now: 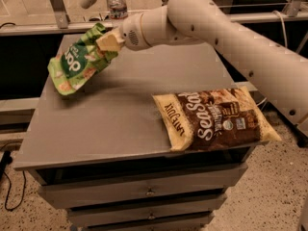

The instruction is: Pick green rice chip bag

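The green rice chip bag [77, 64] is a small light-green pouch with a dark green round logo. It hangs tilted in the air above the left part of the grey cabinet top [120, 114]. My gripper [109, 41] is at the bag's upper right end and is shut on it. The white arm reaches in from the right, across the back of the cabinet.
A larger brown-and-yellow "Season" chip bag [214, 119] lies at the cabinet's front right, overhanging the edge. A clear bottle [115, 1] stands behind the cabinet. Drawers [144, 191] run below the top. A metal rail crosses the back.
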{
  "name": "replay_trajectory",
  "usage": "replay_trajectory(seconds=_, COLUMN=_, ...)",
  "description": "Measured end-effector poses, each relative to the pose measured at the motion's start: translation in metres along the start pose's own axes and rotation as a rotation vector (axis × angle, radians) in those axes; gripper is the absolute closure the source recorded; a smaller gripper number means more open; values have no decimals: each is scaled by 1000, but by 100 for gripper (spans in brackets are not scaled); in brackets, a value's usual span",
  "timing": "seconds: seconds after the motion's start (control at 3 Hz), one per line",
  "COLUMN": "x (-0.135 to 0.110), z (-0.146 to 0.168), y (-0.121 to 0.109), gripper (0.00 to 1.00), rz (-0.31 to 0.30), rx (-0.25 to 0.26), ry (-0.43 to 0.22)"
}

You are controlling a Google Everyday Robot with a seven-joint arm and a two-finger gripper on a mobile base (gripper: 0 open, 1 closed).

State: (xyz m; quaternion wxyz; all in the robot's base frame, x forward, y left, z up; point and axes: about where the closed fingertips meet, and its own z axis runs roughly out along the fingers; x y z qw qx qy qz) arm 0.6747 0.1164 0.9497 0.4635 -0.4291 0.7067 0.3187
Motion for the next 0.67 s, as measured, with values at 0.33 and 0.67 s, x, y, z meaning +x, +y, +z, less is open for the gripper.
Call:
replay_trajectory(seconds=0.33, x=-43, z=-48, y=-9, gripper=100, rz=-84, rx=54, ry=-77)
replay_trajectory(seconds=0.67, x=-49, z=-53, y=-12, gripper=100, rz=-98, rx=62, ry=-87)
